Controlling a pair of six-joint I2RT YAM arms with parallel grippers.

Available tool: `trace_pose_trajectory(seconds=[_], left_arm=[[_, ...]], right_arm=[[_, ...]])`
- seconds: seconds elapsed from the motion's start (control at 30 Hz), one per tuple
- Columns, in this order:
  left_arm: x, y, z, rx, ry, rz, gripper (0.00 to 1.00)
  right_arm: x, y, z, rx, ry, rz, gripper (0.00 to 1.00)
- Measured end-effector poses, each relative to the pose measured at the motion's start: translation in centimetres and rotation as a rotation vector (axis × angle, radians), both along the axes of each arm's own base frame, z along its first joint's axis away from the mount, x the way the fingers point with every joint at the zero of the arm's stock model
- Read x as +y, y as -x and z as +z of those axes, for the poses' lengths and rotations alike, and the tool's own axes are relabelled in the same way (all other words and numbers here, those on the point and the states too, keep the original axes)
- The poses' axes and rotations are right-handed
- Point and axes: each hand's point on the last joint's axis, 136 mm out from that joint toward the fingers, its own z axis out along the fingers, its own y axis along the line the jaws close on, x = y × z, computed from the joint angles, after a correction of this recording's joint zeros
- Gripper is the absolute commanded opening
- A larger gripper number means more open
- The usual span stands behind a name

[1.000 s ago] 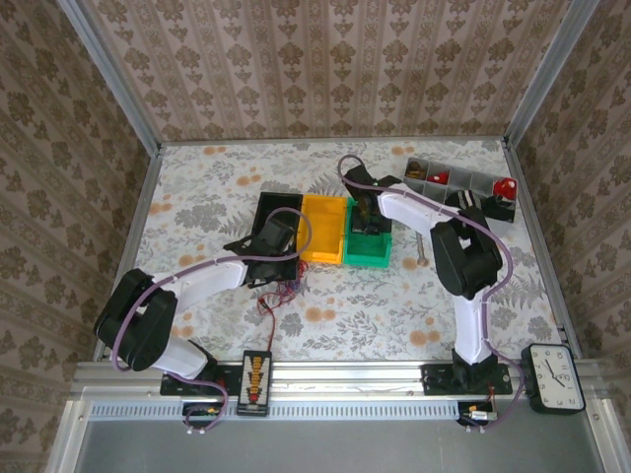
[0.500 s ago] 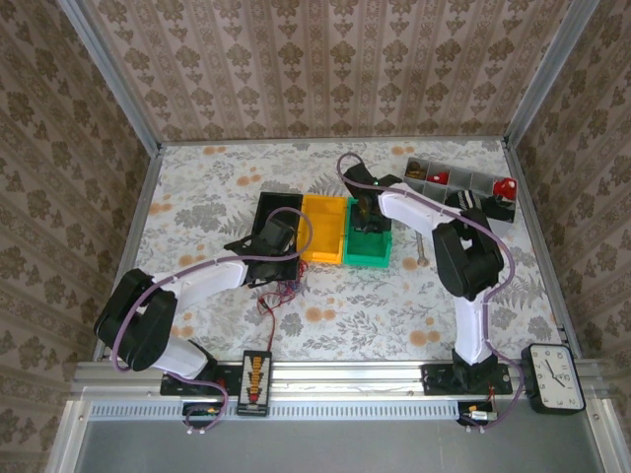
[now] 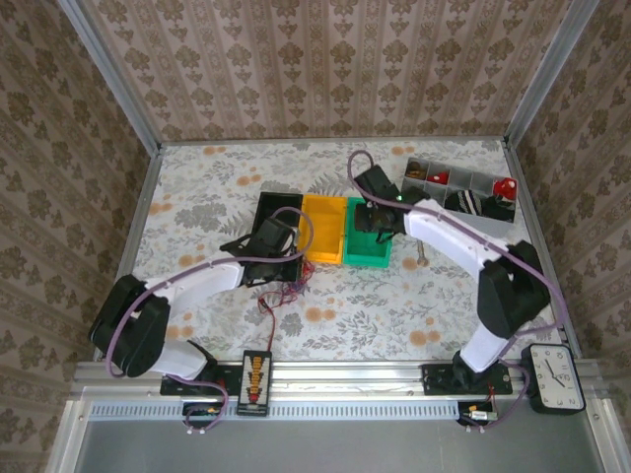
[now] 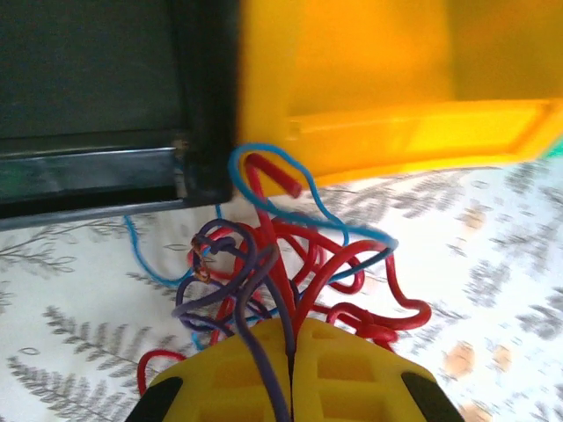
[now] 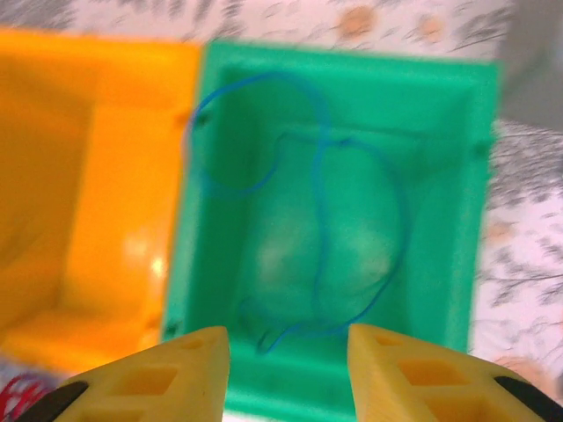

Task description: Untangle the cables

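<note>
1. The table (image 3: 197, 187) is carrying two arms, three bins, one compartment tray, one clock, one connector board and one bunch of cables.
2. The left arm (image 3: 187, 286) is reaching toward the black bin (image 3: 279, 204). The right arm (image 3: 463, 241) is bending over the green bin (image 3: 367, 254).
3. The three bins are standing side by side and touching: black on the left, yellow (image 3: 322, 229) in the middle, green on the right.
4. The grey tray (image 3: 480, 181) is sitting at the far right, well apart from the cables. The clock (image 3: 552, 376) is sitting at the near right corner.
5. The board (image 3: 256, 379) is lying at the near edge. One red wire (image 3: 266, 320) is running from it toward the bunch.
6. The cables (image 4: 281, 255), red, blue and purple loops, are lying on the table just beside the near walls of the black bin (image 4: 97, 79) and the yellow bin (image 4: 352, 70), where the two meet. Those walls are blocking the far side.
7. The left gripper (image 4: 290, 338) is pinching the bunch, with the jaws pressed together and strands passing between them.
8. The right gripper (image 5: 286, 352) is hovering over the green bin (image 5: 352, 75), with the jaws spread wide and holding nothing. One loose blue wire (image 5: 319, 220) is lying coiled in that bin.
</note>
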Motion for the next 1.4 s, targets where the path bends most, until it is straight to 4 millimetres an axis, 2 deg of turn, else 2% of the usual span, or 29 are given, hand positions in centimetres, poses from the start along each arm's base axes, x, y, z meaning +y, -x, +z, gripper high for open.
trace_pose_trajectory(seconds=[0.03,0.1,0.13,0.17,0.2,0.3,0.47,0.57,0.77,0.87,1.1,1.23,1.4], left_arm=[[-0.4,0.3,0.6,-0.003,0.031,-0.024,0.05],[-1.3,1.2,2.0,-0.014,0.113,-0.077,0.48],[-1.5,1.5,2.4,-0.019,0.141,-0.091,0.66],[-1.6,1.7,2.9,-0.023,0.168,-0.102,0.79],[-1.5,1.8,3.2,-0.03,0.189,-0.103,0.82],[-0.3,1.3,3.4,-0.037,0.216,-0.056,0.82],[3.6,0.0,2.5,-0.053,0.202,0.106,0.81],[4.5,0.0,2.6,-0.07,0.197,0.137,0.8],[4.1,0.3,2.9,-0.077,0.201,0.121,0.79],[3.3,1.0,2.8,-0.07,0.2,0.086,0.77],[2.2,2.1,0.8,-0.012,0.161,0.039,0.75],[1.8,2.3,0.2,0.002,0.15,0.028,0.75],[1.4,2.2,0.5,-0.007,0.157,0.018,0.75]], right_arm=[[0.8,1.0,0.0,-0.004,-0.022,0.038,0.42],[2.8,3.2,0.0,-0.015,-0.062,0.127,0.43],[3.6,4.1,-0.2,-0.017,-0.077,0.163,0.43],[4.4,5.0,-0.5,-0.015,-0.089,0.197,0.43],[5.1,5.9,-0.8,-0.01,-0.1,0.227,0.43],[5.6,7.2,-1.8,0.005,-0.115,0.259,0.43],[5.8,7.4,-2.0,0.0,-0.137,0.27,0.43],[6.1,7.4,-1.9,-0.005,-0.146,0.275,0.42],[6.0,7.4,-3.6,0.038,-0.124,0.24,0.38],[5.7,7.3,-4.7,0.068,-0.11,0.21,0.32],[5.2,6.8,-5.8,0.1,-0.123,0.142,0.21],[5.0,6.2,-6.3,0.109,-0.133,0.119,0.21],[5.2,6.5,-7.9,0.159,-0.136,0.115,0.22]])
